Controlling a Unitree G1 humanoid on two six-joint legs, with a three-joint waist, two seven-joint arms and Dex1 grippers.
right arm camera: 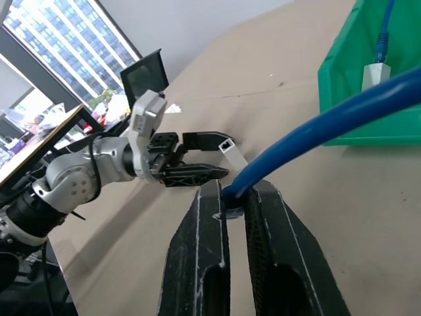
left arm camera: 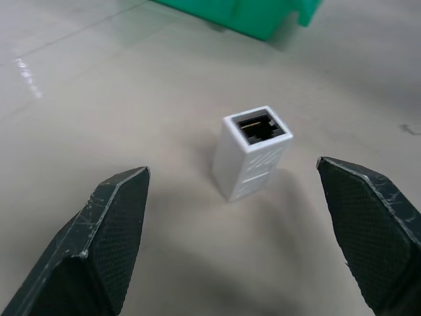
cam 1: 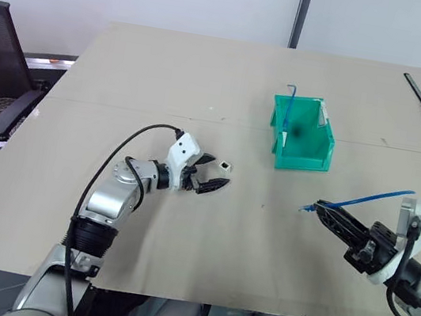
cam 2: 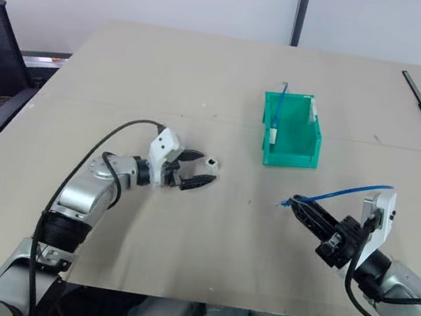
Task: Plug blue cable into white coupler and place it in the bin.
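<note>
Left gripper (cam 1: 218, 177) gapes around the upright white coupler (cam 1: 227, 165), socket up; right gripper (cam 1: 321, 208) clamps the blue cable (cam 1: 370, 198).

Head stereo pair is looking forward and down from above the table (cam 1: 206, 85), taking in the whole top with the bin (cam 1: 301, 132) beyond centre. Left wrist camera is sitting very close to the table, facing the white coupler (left arm camera: 253, 150), with the bin's edge just behind it. Right wrist camera is looking level across the table past the bin toward the left end effector (right arm camera: 197, 158). All views are sharing the coupler and bin.
</note>
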